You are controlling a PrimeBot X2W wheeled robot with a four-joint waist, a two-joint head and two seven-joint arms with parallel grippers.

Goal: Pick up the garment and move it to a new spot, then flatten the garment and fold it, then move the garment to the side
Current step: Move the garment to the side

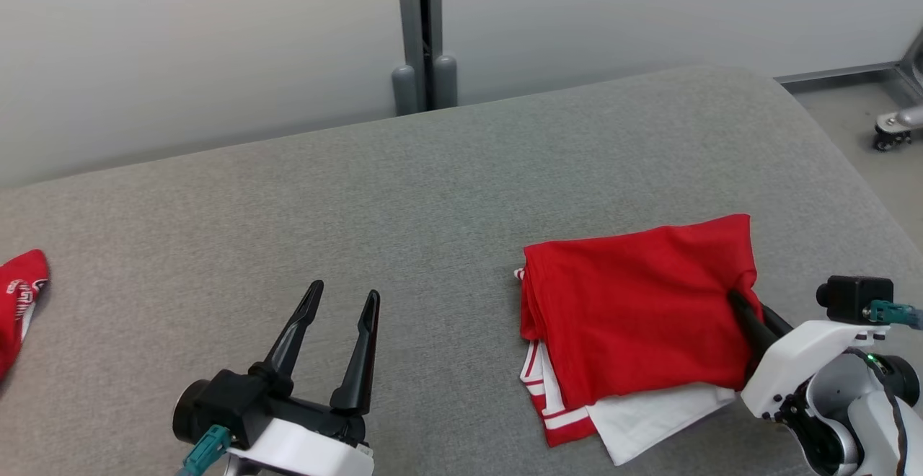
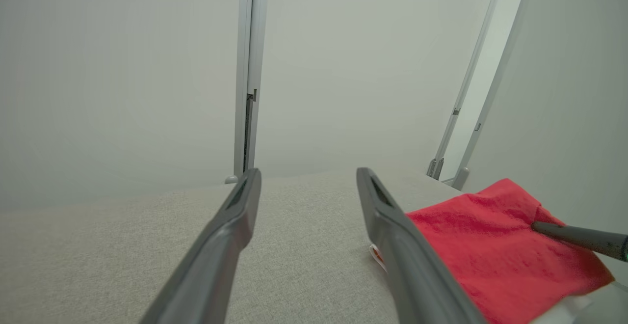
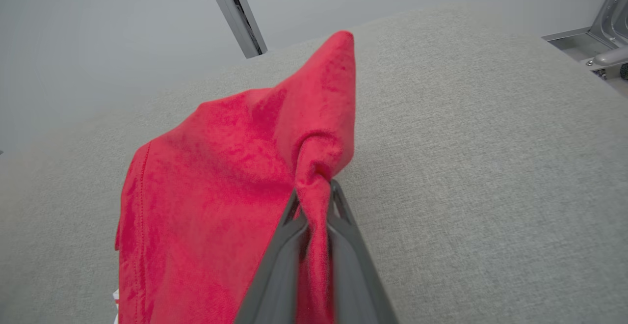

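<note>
Two long dark fingers [image 3: 279, 245] of the right gripper [image 1: 739, 299] are clamped on a bunched pinch of cloth at the right-hand edge of the folded red knit garment with white trim [image 1: 634, 303]. The garment lies as a compact rectangle on the right half of the grey fabric-covered table [image 1: 433, 195]. The left gripper [image 1: 345, 290] hovers over bare table well to the left of the garment, its jaws spread wide and holding nothing.

With the cloth already squared into layers, the step in hand looks to be the last one: shifting the bundle aside. From the right wrist view the pinch seems to take in only the upper red layer, while a white layer [image 1: 649, 418] pokes out underneath at the near edge. A quick or high pull would likely peel the top off and undo the fold.

The sounder course is a low, slow slide that keeps the stack flat on the table, or a deeper bite that gathers every layer first. The idle left gripper could take the opposite edge to carry the bundle evenly.

The table's rounded right edge is near, so there is little room that way. A second crumpled red cloth [image 1: 18, 296] sits at the far left edge, well clear.
</note>
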